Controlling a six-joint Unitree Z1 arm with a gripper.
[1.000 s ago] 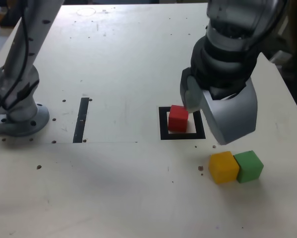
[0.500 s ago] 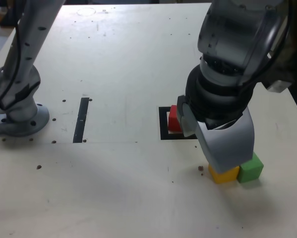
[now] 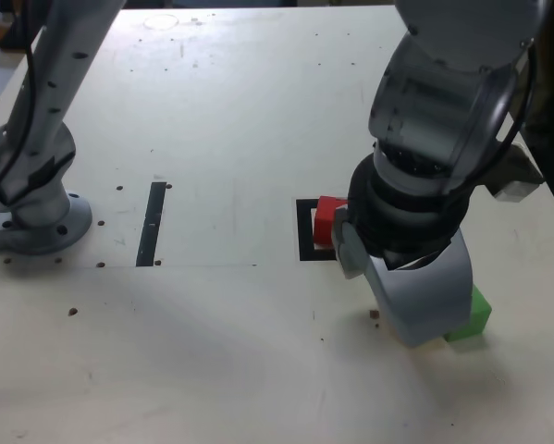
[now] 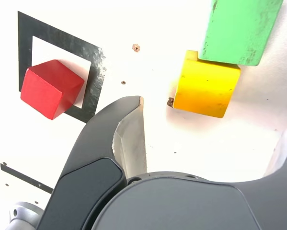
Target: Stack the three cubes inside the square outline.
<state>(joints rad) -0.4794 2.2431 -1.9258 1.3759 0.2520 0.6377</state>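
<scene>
Table (image 3: 221, 111) fills the exterior frame; right of centre the arm (image 3: 443, 111) lowers its gripper (image 4: 208, 132), jaws spread, toward the yellow cube (image 4: 205, 86). Green cube (image 4: 239, 28) touches it, so a jaw may nudge green aside. Red cube (image 4: 50, 88) sits in the outline (image 4: 62, 40), slightly off-centre, overlapping its border.

One cube (image 4: 51, 88) sits in the square outline (image 4: 62, 39); two cubes (image 4: 205, 86) touch nearby

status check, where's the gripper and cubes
Gripper open, low over yellow cube. Red cube in square outline. Green cube touching yellow. Nothing blocking.
</scene>
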